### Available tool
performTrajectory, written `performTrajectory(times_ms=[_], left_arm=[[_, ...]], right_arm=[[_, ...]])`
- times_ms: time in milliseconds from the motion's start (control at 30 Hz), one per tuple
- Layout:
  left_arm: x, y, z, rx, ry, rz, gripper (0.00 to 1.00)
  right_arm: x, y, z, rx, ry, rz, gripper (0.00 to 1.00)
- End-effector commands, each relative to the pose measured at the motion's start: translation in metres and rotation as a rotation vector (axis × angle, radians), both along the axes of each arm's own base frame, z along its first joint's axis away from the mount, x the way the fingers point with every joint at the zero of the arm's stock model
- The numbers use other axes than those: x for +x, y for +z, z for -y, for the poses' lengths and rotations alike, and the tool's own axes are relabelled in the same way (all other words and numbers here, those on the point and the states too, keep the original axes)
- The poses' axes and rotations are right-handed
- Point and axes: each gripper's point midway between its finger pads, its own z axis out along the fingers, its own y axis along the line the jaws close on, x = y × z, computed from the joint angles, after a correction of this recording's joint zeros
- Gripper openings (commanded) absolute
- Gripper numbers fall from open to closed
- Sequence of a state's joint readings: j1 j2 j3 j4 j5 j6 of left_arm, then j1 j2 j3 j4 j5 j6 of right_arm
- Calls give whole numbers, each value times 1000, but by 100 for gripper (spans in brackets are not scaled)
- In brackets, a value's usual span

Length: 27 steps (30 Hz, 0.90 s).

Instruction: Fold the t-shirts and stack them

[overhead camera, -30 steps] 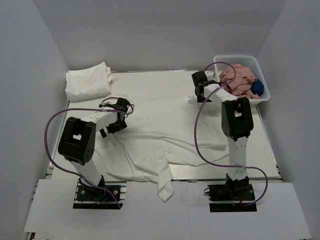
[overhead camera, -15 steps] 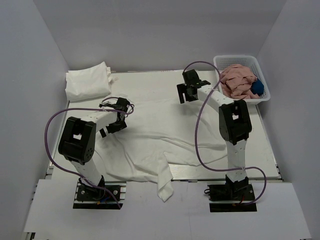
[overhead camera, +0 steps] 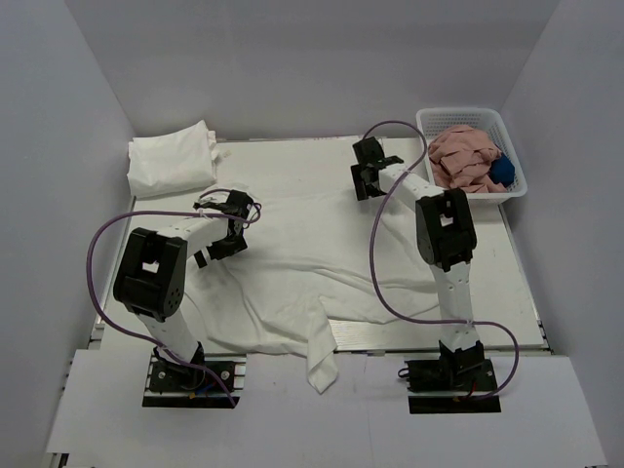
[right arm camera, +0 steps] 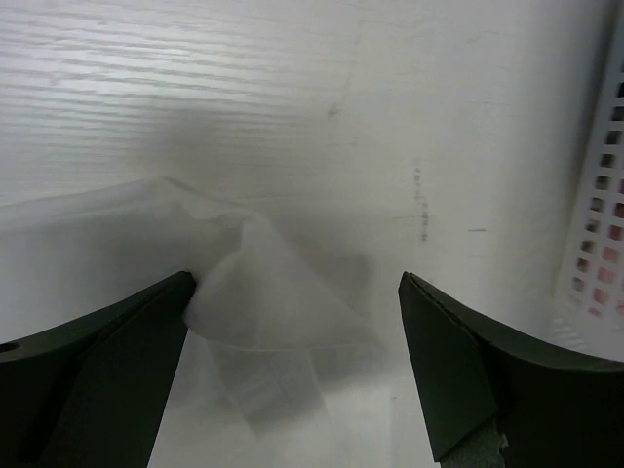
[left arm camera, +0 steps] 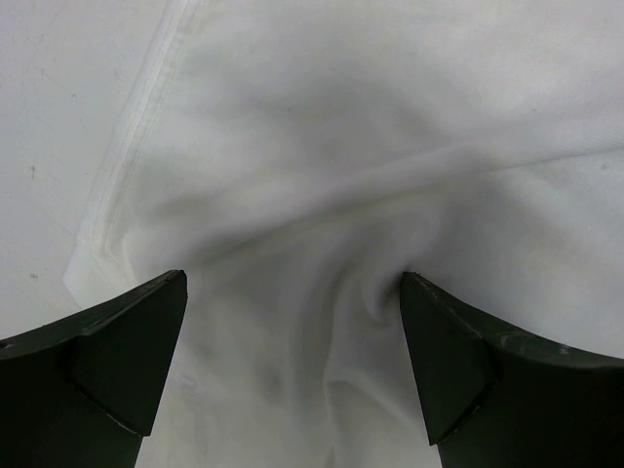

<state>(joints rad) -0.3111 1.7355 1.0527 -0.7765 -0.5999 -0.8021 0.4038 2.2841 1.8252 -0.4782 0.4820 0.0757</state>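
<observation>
A white t-shirt (overhead camera: 312,255) lies spread and wrinkled across the table, one part hanging over the near edge. A folded white bundle (overhead camera: 174,161) sits at the far left corner. My left gripper (overhead camera: 234,222) is open, just above the shirt's left part. In the left wrist view the left gripper (left arm camera: 292,361) has wrinkled cloth (left arm camera: 351,195) between the jaws. My right gripper (overhead camera: 367,183) is open at the shirt's far edge. In the right wrist view the right gripper (right arm camera: 292,361) has a raised cloth corner (right arm camera: 263,292) between its jaws, not pinched.
A white basket (overhead camera: 515,185) at the far right holds pink cloth (overhead camera: 463,156) and a blue item (overhead camera: 501,171). Its wall shows at the right edge of the right wrist view (right arm camera: 597,195). Grey walls enclose the table (overhead camera: 292,166) on three sides.
My right gripper has moved left, away from the basket, to the shirt's far edge. The left arm has not moved.
</observation>
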Motion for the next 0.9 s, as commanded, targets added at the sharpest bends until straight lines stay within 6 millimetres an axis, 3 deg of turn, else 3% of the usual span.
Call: performTrajectory(times_ms=[0,200,333,433,467,500,567,600,633,700,733,767,800,867], left_arm=[[-22,-11,-15,46,7,-79,100],[-24,-13,-20,81,18,-93,100],[-22,-13,-20,81,18,-93,100],[-18,-9,-18,75,18,-76,100],[-13,-4,-17,69,19,-55,100],[-10,-2,-13,68,2,-50,100],[3,13,-7,57,-15,-9,100],[16,27,-3,40,-14,43,100],[21,37,2,15,-29,68,100],[33,54,10,-25,-64,122,100],[37,61,10,-49,-72,147,100],[42,77,20,-108,-100,202,100],[45,80,23,-128,-125,238,100],[48,86,26,-163,-136,283,100]], right_arm=[[3,7,49,-109,-134,13,90],[17,31,93,-155,-216,67,90],[36,58,92,-141,-187,122,90],[43,80,62,-51,-55,139,90],[40,79,38,21,24,118,90],[35,91,30,63,60,127,90],[24,89,-7,184,189,104,90],[16,97,-16,223,233,108,90],[9,92,-29,251,255,101,90],[-3,103,-44,319,293,94,90],[-14,92,-47,328,290,59,90],[-21,99,-55,365,289,64,90],[-34,85,-56,384,272,26,90],[-50,95,-65,435,266,59,90]])
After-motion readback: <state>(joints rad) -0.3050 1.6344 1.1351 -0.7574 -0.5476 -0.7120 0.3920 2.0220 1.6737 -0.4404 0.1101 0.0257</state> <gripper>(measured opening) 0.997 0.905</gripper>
